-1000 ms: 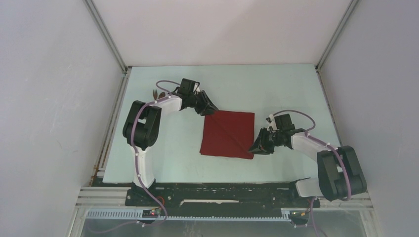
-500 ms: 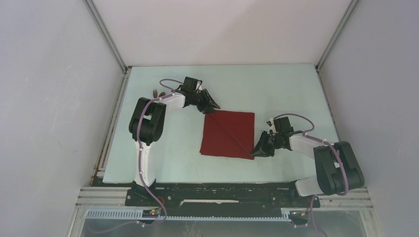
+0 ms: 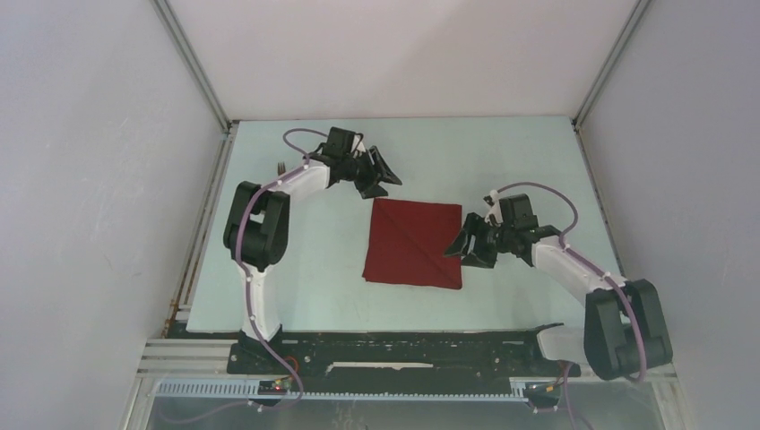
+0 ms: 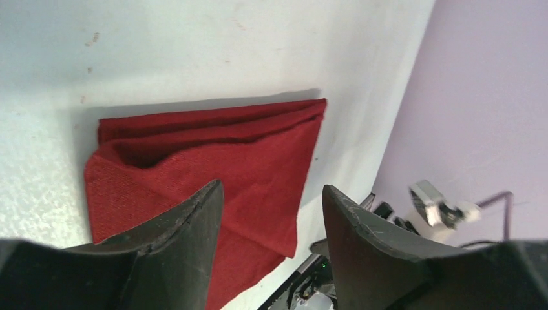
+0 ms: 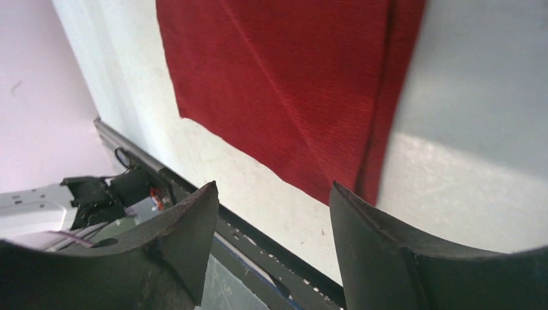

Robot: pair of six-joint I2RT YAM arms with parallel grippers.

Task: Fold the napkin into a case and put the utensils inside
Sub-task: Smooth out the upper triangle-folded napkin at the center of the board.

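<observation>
**Red napkin folded flat on the bench; both jaws open and empty**

Red cloth, dark and plain: we find the napkin [image 3: 414, 244] lying flat on the pale bench [image 3: 314, 269], folded to a near-square, between the two sets of jaws. A diagonal crease crosses it from the corner nearest the left jaws to the corner nearest the right jaws.

Left jaws: open, holding nothing. In the left wrist view the two black fingers [image 4: 174, 258] stand well apart with bare gap between them. The napkin [image 4: 213, 155] lies ahead of and below them. Its stacked layers show along the far edge, with a loose pocket gaping at one corner. From above, these jaws sit just beyond the napkin's far left corner. They do not touch the cloth.

Right jaws: open, holding nothing. In the right wrist view the fingers [image 5: 413, 258] are spread, and the napkin [image 5: 291, 84] lies ahead of them, its near corner pointing into the gap. From above, these jaws sit at the napkin's right edge, towards its near corner.

Utensils [image 3: 281, 167]: only a dark brown tip shows, on the bench behind the left jaws and beside the left arm [image 3: 305, 182]. The arm hides the rest. They lie well apart from the napkin.
</observation>
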